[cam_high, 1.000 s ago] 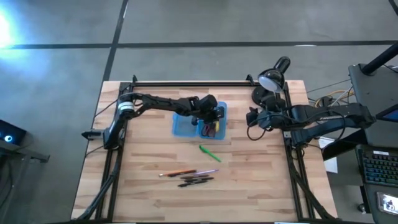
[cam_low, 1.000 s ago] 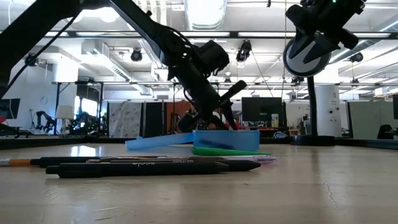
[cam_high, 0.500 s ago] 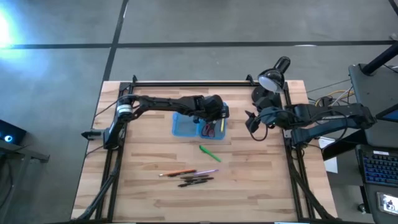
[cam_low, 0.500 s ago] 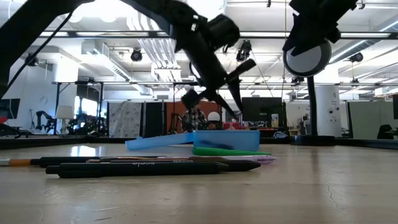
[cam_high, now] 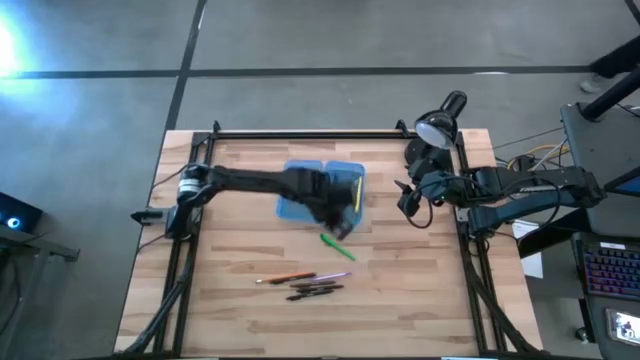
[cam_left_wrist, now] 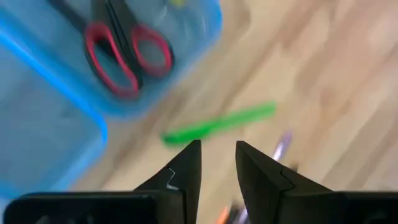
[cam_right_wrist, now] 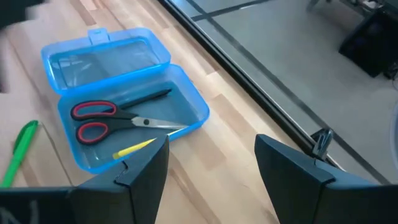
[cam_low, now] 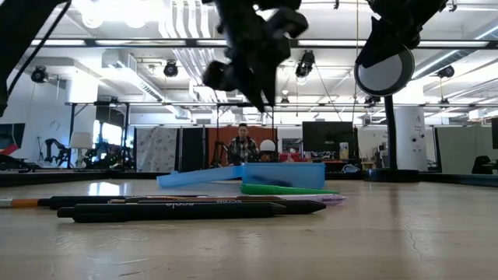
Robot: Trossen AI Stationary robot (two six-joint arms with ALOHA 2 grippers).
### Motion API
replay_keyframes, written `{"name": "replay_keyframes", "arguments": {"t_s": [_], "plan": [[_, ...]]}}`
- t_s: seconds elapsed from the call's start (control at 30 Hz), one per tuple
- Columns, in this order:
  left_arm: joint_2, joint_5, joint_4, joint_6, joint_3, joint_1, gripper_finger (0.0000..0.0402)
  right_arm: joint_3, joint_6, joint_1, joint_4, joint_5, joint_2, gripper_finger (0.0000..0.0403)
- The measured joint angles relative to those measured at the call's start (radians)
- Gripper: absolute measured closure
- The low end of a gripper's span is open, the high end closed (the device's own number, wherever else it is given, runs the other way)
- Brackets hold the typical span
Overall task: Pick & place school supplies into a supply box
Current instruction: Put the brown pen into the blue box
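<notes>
The blue supply box (cam_right_wrist: 124,118) lies open on the table, also shown in the high view (cam_high: 300,200). In one half lie the red-handled scissors (cam_right_wrist: 102,121), a yellow pen (cam_right_wrist: 134,148) and a black pen (cam_right_wrist: 146,96). A green pen (cam_left_wrist: 217,124) lies flat on the wood on the box's near side (cam_high: 338,246). More pens and pencils (cam_high: 302,284) lie nearer the table's near edge. My left gripper (cam_left_wrist: 217,146) hovers open and empty above the green pen, well off the table (cam_low: 249,54). My right gripper (cam_right_wrist: 211,140) waits open near the table's right edge (cam_high: 403,197).
A black desk lamp (cam_high: 440,120) stands at the far right corner, its head (cam_low: 385,70) hanging over the table. Dark pens (cam_low: 187,208) lie in the foreground of the low view. A person (cam_low: 243,144) sits in the room beyond the table.
My left gripper has risen out of the supply box and swung toward the table's near edge, ending above the green pen. The scissors in the box have stayed about where they were, but the yellow pen has shifted toward the box's right side.
</notes>
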Motion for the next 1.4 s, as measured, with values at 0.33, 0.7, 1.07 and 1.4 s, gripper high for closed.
{"name": "replay_keyframes", "arguments": {"t_s": [0.33,0.7,1.07,1.4], "plan": [[-0.004,-0.113,-0.113,-0.089,-0.043,-0.176,0.0319,-0.009,-0.082,-0.014,0.082,-0.15,0.021,0.0172],[-0.142,-0.048,0.079,-0.27,-0.319,-0.193,0.0319,-0.03,-0.092,-0.079,0.14,-0.198,0.074,0.0172],[-0.332,-0.048,0.213,-0.267,-0.614,-0.219,0.0319,-0.035,-0.134,-0.129,0.157,-0.203,0.136,0.0172],[-0.306,-0.049,0.323,-0.189,-0.628,-0.276,0.0319,-0.036,-0.14,-0.148,0.18,-0.202,0.165,0.0172]]}}
